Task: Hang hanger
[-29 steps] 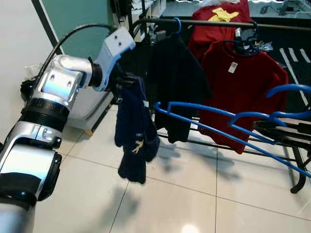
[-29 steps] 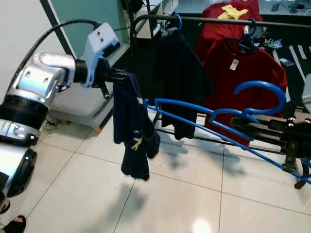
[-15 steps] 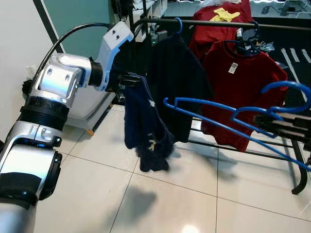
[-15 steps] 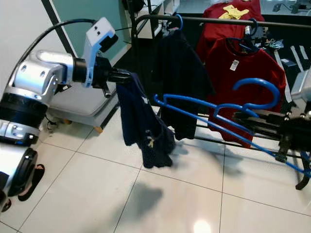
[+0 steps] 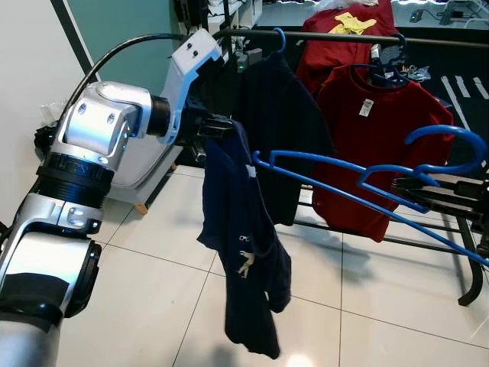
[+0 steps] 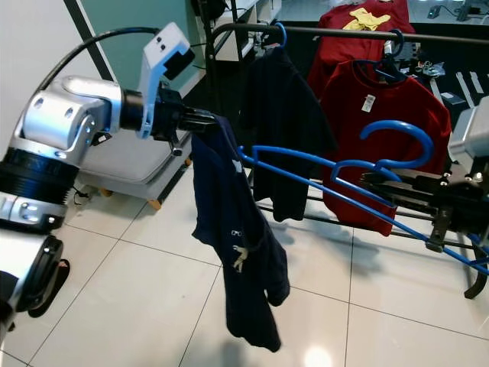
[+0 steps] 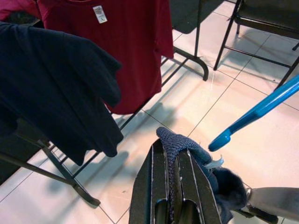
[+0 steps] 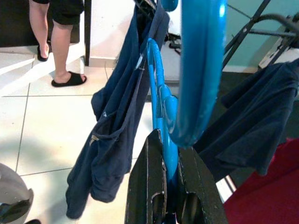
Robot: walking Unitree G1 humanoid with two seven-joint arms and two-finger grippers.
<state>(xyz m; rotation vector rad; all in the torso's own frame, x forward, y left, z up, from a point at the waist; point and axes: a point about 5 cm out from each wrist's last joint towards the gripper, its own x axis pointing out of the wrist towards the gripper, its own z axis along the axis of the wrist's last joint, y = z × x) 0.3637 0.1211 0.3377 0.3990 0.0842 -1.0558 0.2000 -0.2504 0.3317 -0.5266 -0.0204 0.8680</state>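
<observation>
A navy garment (image 5: 246,260) hangs long and limp from my left gripper (image 5: 221,127), which is shut on its top edge at chest height, left of the rack. In the left wrist view the black fingers (image 7: 152,168) pinch the navy cloth (image 7: 175,144). My right gripper (image 6: 376,180) is shut on a blue hanger (image 5: 336,172) just below its hook (image 5: 451,141). The hanger lies nearly level, and its left arm tip (image 5: 257,160) is just short of the garment's collar. In the right wrist view the hanger (image 8: 161,93) points along the fingers at the garment (image 8: 117,116).
A black rail (image 5: 336,36) of a clothes rack runs across the back, with a black shirt (image 5: 286,115) and a red shirt (image 5: 382,130) hung on it. The rack's foot (image 5: 467,290) stands at the right. A person's legs (image 8: 60,46) stand behind the garment. White tiled floor (image 5: 137,306) lies below.
The navy garment has dropped out of its bunch and now hangs long. My left gripper moved right and up a little, bringing the collar near the hanger's tip.
</observation>
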